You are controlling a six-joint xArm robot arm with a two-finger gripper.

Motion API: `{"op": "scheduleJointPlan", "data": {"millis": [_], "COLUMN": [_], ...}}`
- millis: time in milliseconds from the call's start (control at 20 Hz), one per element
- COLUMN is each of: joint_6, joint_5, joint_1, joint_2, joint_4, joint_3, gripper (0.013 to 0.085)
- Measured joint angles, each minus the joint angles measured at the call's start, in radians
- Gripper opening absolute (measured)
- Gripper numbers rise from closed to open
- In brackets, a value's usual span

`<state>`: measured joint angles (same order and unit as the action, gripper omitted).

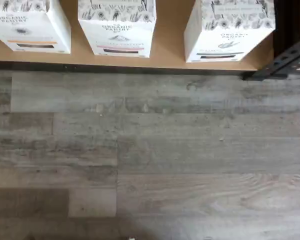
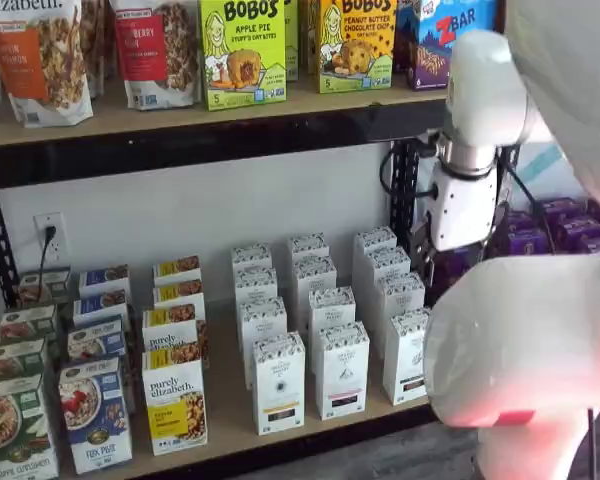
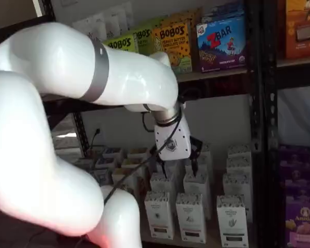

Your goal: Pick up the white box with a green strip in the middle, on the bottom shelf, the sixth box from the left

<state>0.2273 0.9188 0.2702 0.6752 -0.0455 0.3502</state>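
Note:
The white box with a green strip [image 2: 405, 357] is the rightmost carton in the front row on the bottom shelf [image 2: 228, 420], beside the black upright. It also shows in the wrist view [image 1: 229, 29] and in a shelf view [image 3: 232, 221]. It is tall and white, with a speckled top band and a dark strip low on its face. Two like cartons [image 2: 341, 370] [image 2: 278, 383] stand to its left. My gripper [image 3: 179, 168] hangs over the floor in front of the shelf, up and left of the target. Its two black fingers [image 3: 195, 164] are open with nothing between them.
Rows of the same white cartons [image 2: 310, 265] run back behind the front row. Purely elizabeth boxes [image 2: 175, 405] and cereal boxes [image 2: 95, 415] fill the shelf's left. A black upright [image 1: 285, 57] stands just right of the target. Purple boxes [image 3: 302, 217] sit in the neighbouring bay.

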Motion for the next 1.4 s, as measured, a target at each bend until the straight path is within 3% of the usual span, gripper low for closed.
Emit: {"op": "scheduleJointPlan", "data": {"millis": [150,350,750,900,1100,1300,1400], "joint_6": [0.025,-0.007,0.033,0.064,0.045,0.060,0.036], "joint_5": [-0.082,-0.202,-0.436,-0.512,-0.570,-0.658,-0.702], "joint_1": [0.028,0.043,0.055,0.050,0.049,0.049,0.055], "joint_2": [-0.080,-0.164,-0.356,-0.460,-0.612,-0.748,-0.800], "joint_4": [0.000,-0.060,-0.014,0.025,0.004,0.019,-0.011], "joint_3": [-0.014,-0.038,-0.054,-0.029,0.027,0.077,0.100], "gripper": [0.0850,0.0850,0.0850,0.0850,0.0850,0.0850,0.0850]}}
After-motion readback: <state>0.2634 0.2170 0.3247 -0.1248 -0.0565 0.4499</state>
